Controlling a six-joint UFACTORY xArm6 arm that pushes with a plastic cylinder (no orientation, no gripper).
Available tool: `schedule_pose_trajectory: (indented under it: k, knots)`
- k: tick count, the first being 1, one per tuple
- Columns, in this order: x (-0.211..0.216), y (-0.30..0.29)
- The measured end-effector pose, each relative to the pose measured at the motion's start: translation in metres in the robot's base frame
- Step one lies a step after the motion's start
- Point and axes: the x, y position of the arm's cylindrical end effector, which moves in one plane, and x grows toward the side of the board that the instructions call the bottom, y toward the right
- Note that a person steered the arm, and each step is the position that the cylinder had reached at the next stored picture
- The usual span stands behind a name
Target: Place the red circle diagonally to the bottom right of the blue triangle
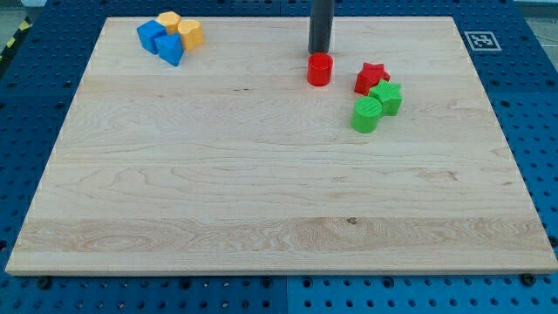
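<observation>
Red circle [320, 70] sitting upright on the wooden surface [261, 192], a short glossy cylinder, flat top, bright red. My tip [320, 52] is standing just behind it, toward the view's top, the dark rod rising straight up out of frame; tip and circle are looking as good as touching, exact contact not clear. No fingers on this rig, so nothing is clasping anything.

Taking the red circle as landmark: red star [370, 78] is lying near, to its right. Two green blocks are sitting right and below it: a green star-like one [386, 97] and a green cylinder [367, 114], touching each other, the star-like one just beside the red star.

Blue triangle [171, 49] is lying well apart, far left and slightly up from the red circle, packed in a cluster with a blue cube [150, 34] and two yellow-orange blocks [180, 27], shapes unclear.
</observation>
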Motion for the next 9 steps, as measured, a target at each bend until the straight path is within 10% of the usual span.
schedule_pose_trajectory:
  k: [9]
  knots:
    - [0.089, 0.038]
